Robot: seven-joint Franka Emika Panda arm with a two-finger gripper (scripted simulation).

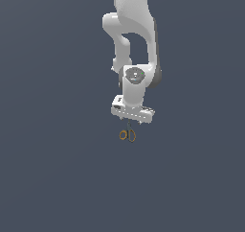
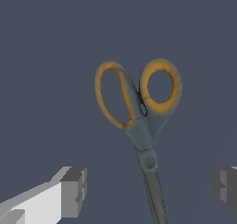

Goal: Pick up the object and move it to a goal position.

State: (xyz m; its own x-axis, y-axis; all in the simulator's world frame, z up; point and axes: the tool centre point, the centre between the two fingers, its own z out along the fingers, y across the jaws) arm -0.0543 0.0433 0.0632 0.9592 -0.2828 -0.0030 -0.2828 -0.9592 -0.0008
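Centrally in the exterior view, the scissors (image 1: 128, 134) lie just below the gripper (image 1: 132, 121). Wrist view: the fingers (image 2: 74, 191) stand wide apart, gripping nothing, scissors (image 2: 139, 121) between them.

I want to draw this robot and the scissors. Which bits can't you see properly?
- Scissors blade tips: cut off by the wrist view's edge.
- Scissors in the exterior view: too small to show the blades.
- Gripper fingers: only the tips show, wide apart.
- Arm's base: partly hidden behind the arm's front links in the exterior view.
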